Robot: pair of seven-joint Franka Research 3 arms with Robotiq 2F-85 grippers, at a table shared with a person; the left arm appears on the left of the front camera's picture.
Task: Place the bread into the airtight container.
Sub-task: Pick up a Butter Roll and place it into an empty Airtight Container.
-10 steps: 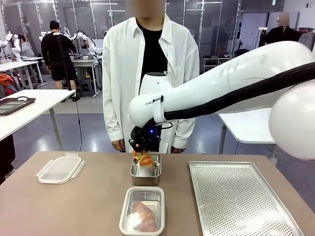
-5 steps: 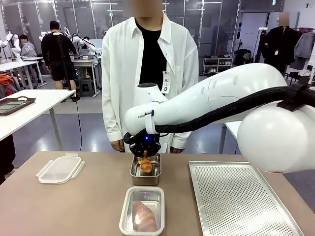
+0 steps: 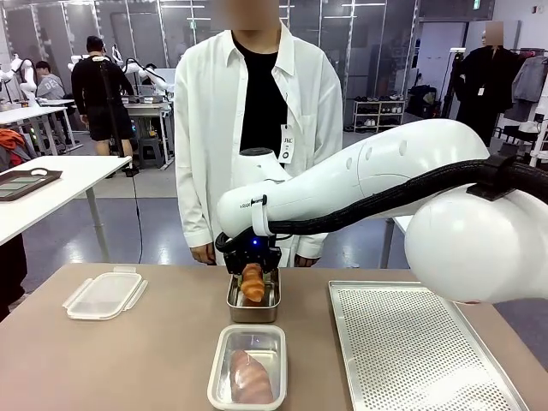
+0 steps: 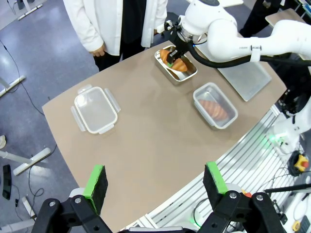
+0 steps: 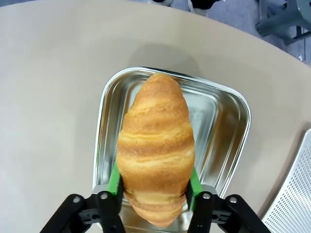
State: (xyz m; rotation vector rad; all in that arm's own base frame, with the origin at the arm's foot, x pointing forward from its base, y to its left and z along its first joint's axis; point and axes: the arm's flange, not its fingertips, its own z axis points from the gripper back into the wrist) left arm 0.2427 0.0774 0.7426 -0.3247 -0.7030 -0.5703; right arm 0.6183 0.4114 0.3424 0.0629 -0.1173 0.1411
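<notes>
Golden croissant [image 5: 156, 148] sits between the right hand's [image 3: 252, 267] pads above the steel tin [image 5: 231, 127], grip uncertain. Left hand [image 4: 154, 180] open. Lid [image 3: 104, 293] waits.

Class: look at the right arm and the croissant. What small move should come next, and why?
Probably lift the right gripper straight up. The golden-brown croissant lies lengthwise inside the rectangular stainless-steel container, closely flanked by the green-padded fingers. Whether they press it is unclear. A vertical retreat seems least likely to shift it.
</notes>
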